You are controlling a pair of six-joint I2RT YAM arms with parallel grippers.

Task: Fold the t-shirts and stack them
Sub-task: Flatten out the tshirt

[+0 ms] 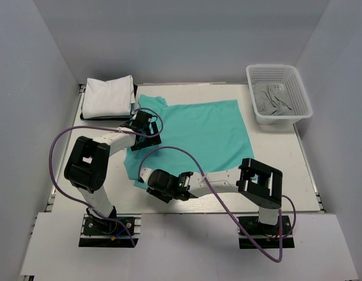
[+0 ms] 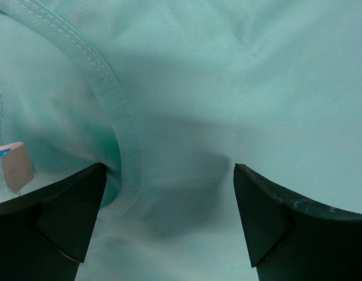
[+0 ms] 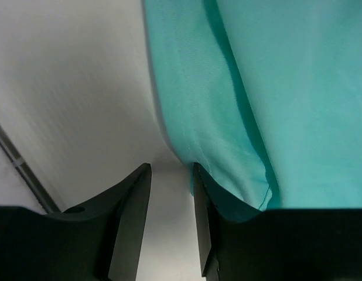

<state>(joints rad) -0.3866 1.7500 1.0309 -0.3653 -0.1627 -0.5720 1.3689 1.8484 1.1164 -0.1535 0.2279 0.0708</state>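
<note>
- Teal shirt (image 1: 198, 132) lies spread flat on the table (image 1: 280, 175).
- Left gripper (image 2: 169, 172) gapes wide over the collar (image 2: 119, 134), holding nothing.
- Right gripper (image 3: 172, 170) is half open and empty, beside the near hem (image 3: 190, 129).
- Best to pinch each edge fully before lifting.

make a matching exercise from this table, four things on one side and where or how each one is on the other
Things
1. teal-green cloth t-shirt
2. folded white cloth t-shirts
3. white plastic mesh basket
4. left pincer

Place or state
a. far right corner of the table
b. spread out mid-table
c. wide open over a stitched teal seam
d. far left corner of the table

Pairs: 1-b, 2-d, 3-a, 4-c
</note>
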